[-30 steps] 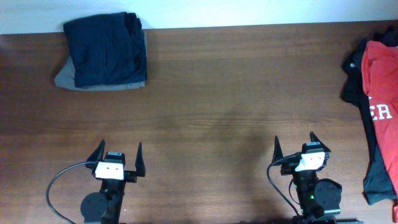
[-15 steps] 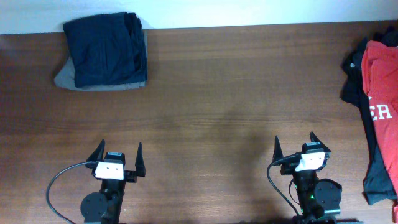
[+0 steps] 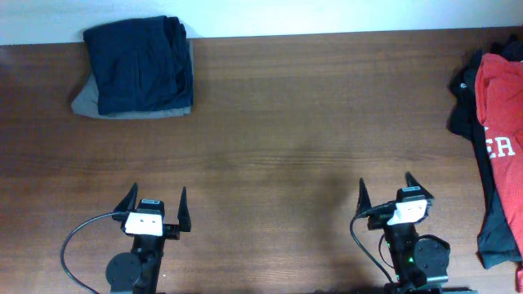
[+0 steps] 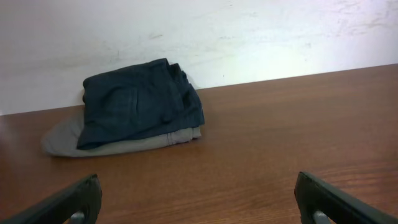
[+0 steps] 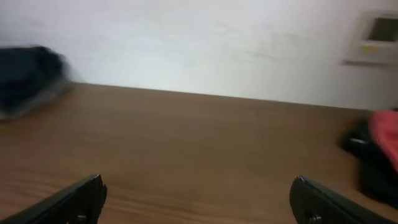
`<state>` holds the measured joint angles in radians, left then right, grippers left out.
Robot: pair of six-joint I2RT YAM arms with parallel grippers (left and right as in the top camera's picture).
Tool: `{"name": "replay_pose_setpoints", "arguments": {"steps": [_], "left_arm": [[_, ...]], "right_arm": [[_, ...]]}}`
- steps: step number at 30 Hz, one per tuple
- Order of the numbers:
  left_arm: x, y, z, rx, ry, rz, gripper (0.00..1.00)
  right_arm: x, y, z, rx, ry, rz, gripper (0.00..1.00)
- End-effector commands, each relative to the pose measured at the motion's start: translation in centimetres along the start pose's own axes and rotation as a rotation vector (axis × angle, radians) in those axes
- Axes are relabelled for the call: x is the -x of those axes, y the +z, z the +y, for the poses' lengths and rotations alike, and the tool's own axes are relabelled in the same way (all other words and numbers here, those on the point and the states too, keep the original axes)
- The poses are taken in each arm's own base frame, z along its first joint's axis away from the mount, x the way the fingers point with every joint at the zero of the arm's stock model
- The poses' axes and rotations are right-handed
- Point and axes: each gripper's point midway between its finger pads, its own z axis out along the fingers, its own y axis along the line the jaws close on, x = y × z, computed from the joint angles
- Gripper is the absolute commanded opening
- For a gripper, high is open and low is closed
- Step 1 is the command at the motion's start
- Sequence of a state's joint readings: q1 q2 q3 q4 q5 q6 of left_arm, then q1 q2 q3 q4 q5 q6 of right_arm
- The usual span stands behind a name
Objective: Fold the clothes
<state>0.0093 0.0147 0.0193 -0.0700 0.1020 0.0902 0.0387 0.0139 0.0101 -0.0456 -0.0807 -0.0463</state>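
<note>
Left gripper (image 3: 158, 194) and right gripper (image 3: 386, 184) spread wide, holding nothing, at the near edge of the brown wooden table (image 3: 286, 122). Far left: folded navy fabric garment (image 3: 139, 61) atop folded grey fabric garment (image 3: 82, 102). Far right: orange-red short-sleeved T-shirt (image 3: 505, 106) with white lettering, over crumpled black garments (image 3: 464, 102).

The left gripper (image 3: 158, 192), at the lower left of the overhead frame, is formed of two pointed black fingers (image 3: 129, 198) flanking a white block (image 3: 145, 219); a black cable (image 3: 69, 241) is looped beside it. The right gripper (image 3: 386, 181), at the lower right, is built alike, and a green light (image 3: 406, 261) is shown on its black base.
</note>
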Motion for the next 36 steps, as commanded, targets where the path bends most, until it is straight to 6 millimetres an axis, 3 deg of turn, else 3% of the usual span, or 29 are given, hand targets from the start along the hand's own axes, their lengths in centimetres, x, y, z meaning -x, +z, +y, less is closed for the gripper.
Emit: {"name": "replay_pose_setpoints", "arguments": {"steps": [1,5,7,15,19,22,29,32,36], "left_arm": [[-0.3,0.0,-0.1,-0.009,0.016,0.001,0.99],[-0.3,0.0,-0.1,-0.009,0.016,0.001,0.99],[-0.3,0.0,-0.1,-0.009,0.016,0.001,0.99],[-0.3,0.0,-0.1,-0.009,0.016,0.001,0.99],[-0.3,0.0,-0.1,-0.009,0.016,0.001,0.99],[-0.3,0.0,-0.1,-0.009,0.016,0.001,0.99],[-0.3,0.0,-0.1,-0.009,0.016,0.001,0.99],[-0.3,0.0,-0.1,-0.009,0.016,0.001,0.99],[-0.3,0.0,-0.1,-0.009,0.016,0.001,0.99]], "right_arm": [[0.2,-0.6,4.5,0.267,0.092,-0.003,0.99],[0.3,-2.5,8.8,0.538,0.206,0.031,0.99],[0.4,-3.3,10.0,0.623,0.239,0.047,0.99],[1.0,-3.2,9.9,0.622,0.228,0.019,0.99],[5.3,-3.8,9.7,0.639,0.223,-0.151,0.99],[8.9,-4.2,8.5,0.572,0.182,-0.286,0.99],[12.7,-2.1,4.4,0.297,0.07,-0.278,0.99],[14.4,0.0,2.9,0.216,0.063,-0.197,0.99],[16.9,4.8,-0.7,0.048,0.088,-0.045,0.99]]}}
